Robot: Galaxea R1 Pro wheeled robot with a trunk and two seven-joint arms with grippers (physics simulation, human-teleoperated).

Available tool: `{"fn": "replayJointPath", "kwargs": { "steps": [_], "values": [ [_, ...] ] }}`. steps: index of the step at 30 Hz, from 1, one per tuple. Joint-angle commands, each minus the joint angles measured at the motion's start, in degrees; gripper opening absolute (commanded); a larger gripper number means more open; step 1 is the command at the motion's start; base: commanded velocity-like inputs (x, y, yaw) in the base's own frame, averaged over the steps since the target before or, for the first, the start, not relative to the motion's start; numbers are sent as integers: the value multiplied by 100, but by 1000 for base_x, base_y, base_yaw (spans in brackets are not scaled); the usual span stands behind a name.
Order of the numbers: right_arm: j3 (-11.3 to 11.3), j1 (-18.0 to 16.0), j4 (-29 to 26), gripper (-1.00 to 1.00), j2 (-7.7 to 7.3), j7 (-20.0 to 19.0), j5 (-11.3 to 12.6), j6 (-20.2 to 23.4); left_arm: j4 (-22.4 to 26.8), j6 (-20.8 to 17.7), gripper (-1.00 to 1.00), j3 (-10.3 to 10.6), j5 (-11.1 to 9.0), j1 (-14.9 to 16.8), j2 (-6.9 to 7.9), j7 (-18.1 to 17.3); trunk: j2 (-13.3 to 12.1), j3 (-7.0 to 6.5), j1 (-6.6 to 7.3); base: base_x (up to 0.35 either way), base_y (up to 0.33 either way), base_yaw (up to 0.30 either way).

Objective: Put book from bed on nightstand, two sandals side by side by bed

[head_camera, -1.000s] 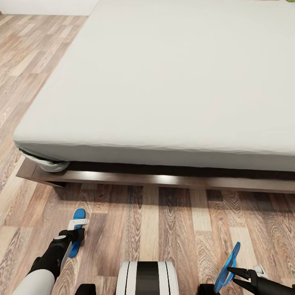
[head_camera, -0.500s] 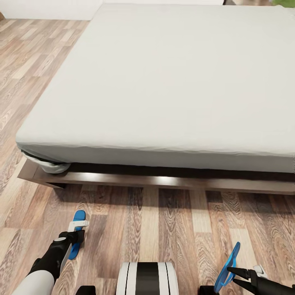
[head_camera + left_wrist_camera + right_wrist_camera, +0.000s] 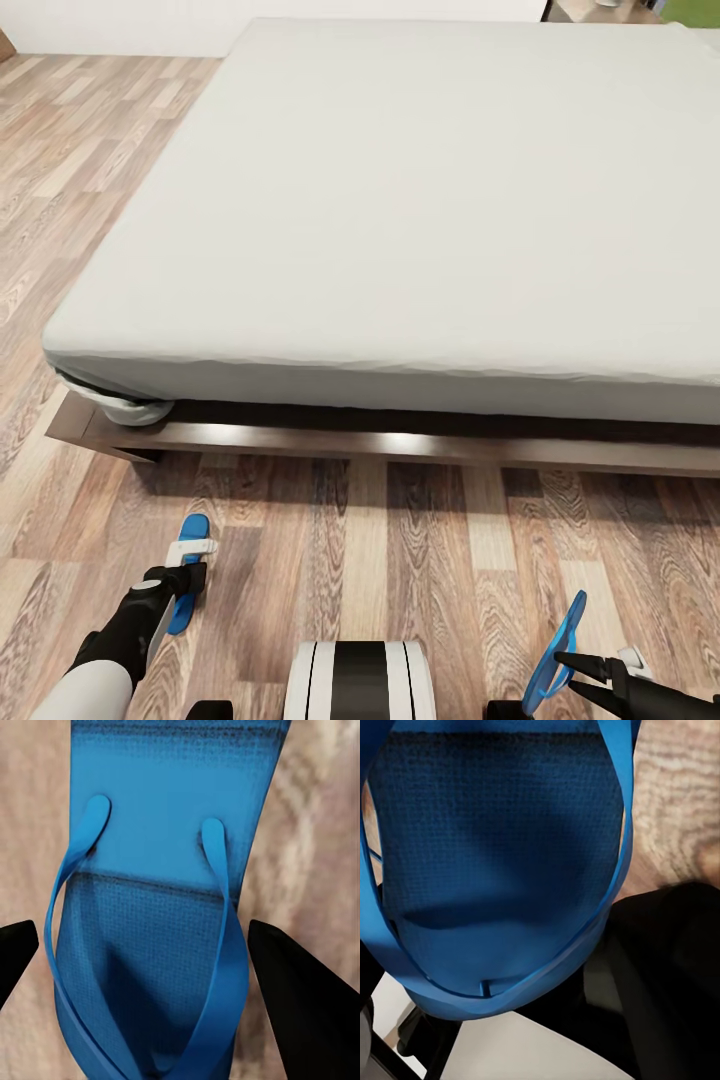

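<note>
The bed (image 3: 420, 200), a pale grey mattress on a dark wood frame (image 3: 400, 440), fills the head view ahead. One blue sandal (image 3: 193, 526) is at my left gripper (image 3: 186, 572), low on the left. In the left wrist view that sandal (image 3: 157, 870) spans the gap between the two black fingers (image 3: 300, 1005), strap side up, over the floor. My right gripper (image 3: 566, 662) is shut on the other sandal (image 3: 560, 645), which stands on edge. Its sole (image 3: 502, 847) lies very close in the right wrist view. The book is out of view and a nightstand is partly in view.
Brown wood-plank floor (image 3: 420, 560) runs between me and the bed frame and on past the bed's left side (image 3: 80, 150). My white and black trunk (image 3: 360, 680) is at the bottom centre. A brown surface (image 3: 590, 10) peeks past the bed's far right corner.
The head camera has tilted up a little, so more of the bed's far end shows. Both arms and both sandals stay where they were.
</note>
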State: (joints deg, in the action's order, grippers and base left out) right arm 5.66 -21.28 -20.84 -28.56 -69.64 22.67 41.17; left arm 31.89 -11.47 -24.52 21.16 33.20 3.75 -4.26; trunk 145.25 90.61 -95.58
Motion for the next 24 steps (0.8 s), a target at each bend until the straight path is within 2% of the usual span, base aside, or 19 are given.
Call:
{"fn": "replayJointPath", "kwargs": {
  "steps": [1,11,12,24],
  "values": [
    [6,-3,1,-100,0,-6,18,41,15,-22,-100,-35,64,2,-6,-49,1,3,1,0,0,0],
    [6,-1,1,-100,0,-6,18,41,14,-19,-100,-35,66,2,-6,-49,1,3,1,0,0,0],
    [6,-2,1,-100,0,-6,18,41,16,-20,100,-35,67,2,-6,-49,1,3,1,0,0,0],
    [6,-4,1,-100,0,-4,18,41,19,-14,100,-35,66,0,-6,-49,1,3,1,0,0,0]
  ]
}}
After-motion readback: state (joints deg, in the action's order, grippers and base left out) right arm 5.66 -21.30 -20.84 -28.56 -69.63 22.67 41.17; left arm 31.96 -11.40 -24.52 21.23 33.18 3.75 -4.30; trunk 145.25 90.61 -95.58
